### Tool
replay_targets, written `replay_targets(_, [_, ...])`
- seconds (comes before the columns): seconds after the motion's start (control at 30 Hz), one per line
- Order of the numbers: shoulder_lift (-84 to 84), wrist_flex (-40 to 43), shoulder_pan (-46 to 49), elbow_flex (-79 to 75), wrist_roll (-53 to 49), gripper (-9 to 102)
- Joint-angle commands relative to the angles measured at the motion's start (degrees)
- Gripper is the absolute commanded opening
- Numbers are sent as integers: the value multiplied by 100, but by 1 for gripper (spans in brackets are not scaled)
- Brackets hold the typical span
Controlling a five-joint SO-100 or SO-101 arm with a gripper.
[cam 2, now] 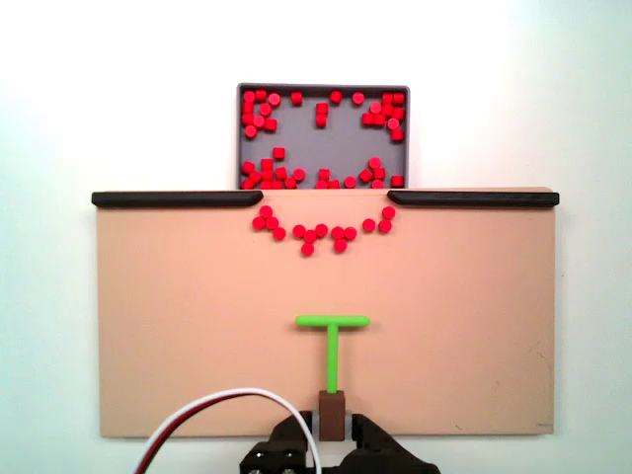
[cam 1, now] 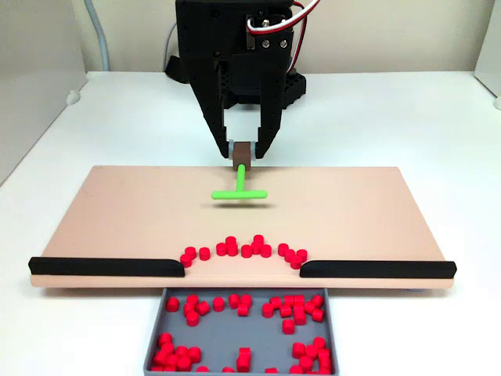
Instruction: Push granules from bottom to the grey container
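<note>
The jaws of the gripper (cam 1: 244,149) are closed on the brown block at the stem end of the green T-shaped pusher (cam 1: 239,188), so the crossbar leads and presents a broad face to the granules (cam 1: 244,249). The crossbar sits mid-board, well apart from the arc of loose granules lying on the tan board (cam 1: 117,211) just before the gap. Two black bars (cam 1: 106,266) line the board's edge on either side and leave a central opening, apparently to funnel pellets into the grey container (cam 2: 323,133), which abuts the board there and already holds many. The arc is wider than the crossbar, so its outer pellets, close to the bar ends, may lodge against them. The white counter (cam 1: 407,117) carries the board and container.
</note>
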Motion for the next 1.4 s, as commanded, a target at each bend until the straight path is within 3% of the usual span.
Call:
replay_targets(0.0, [-44, -35, -44, -299, -70, 0])
replay_targets(1.37, [-1257, -861, -105, -861, -18, 0])
